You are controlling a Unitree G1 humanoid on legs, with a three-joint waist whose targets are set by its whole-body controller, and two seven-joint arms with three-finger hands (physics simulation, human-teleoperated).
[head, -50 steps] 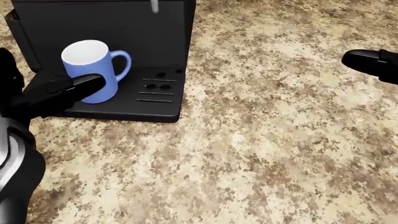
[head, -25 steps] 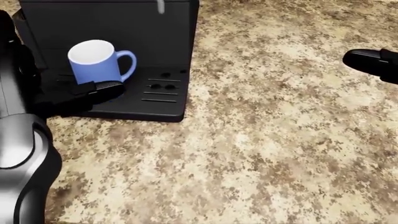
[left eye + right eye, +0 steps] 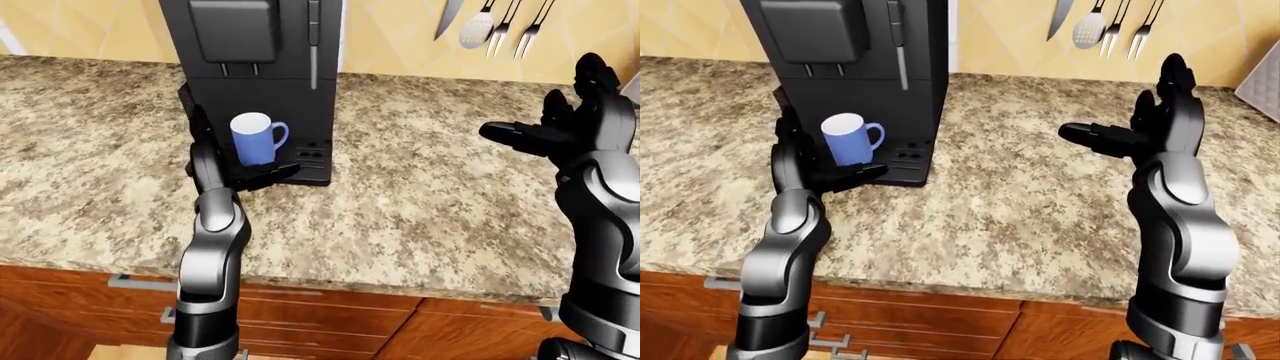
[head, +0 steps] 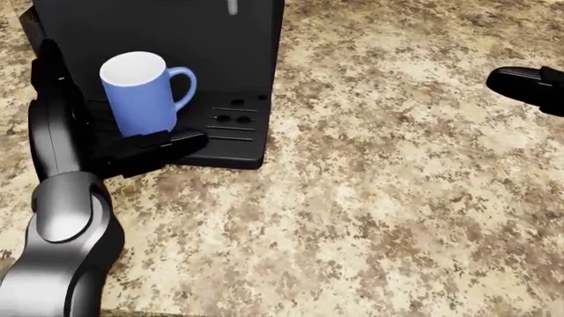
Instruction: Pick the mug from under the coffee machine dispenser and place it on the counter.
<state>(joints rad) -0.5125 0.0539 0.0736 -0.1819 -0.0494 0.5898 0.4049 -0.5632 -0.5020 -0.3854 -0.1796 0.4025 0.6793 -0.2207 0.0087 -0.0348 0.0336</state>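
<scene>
Standing on the black coffee machine (image 4: pixel 176 39) tray, the blue ceramic mug (image 4: pixel 141 92) sits between the left hand's (image 4: pixel 106 142) spread fingers; the right hand (image 3: pixel 1130 131) hovers released.

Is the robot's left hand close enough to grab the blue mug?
Probably yes. The left robot hand is right beside the blue mug on the coffee machine's tray, its open fingers low by the mug's base. Nothing stands between them, though they haven't closed round it yet.
</scene>
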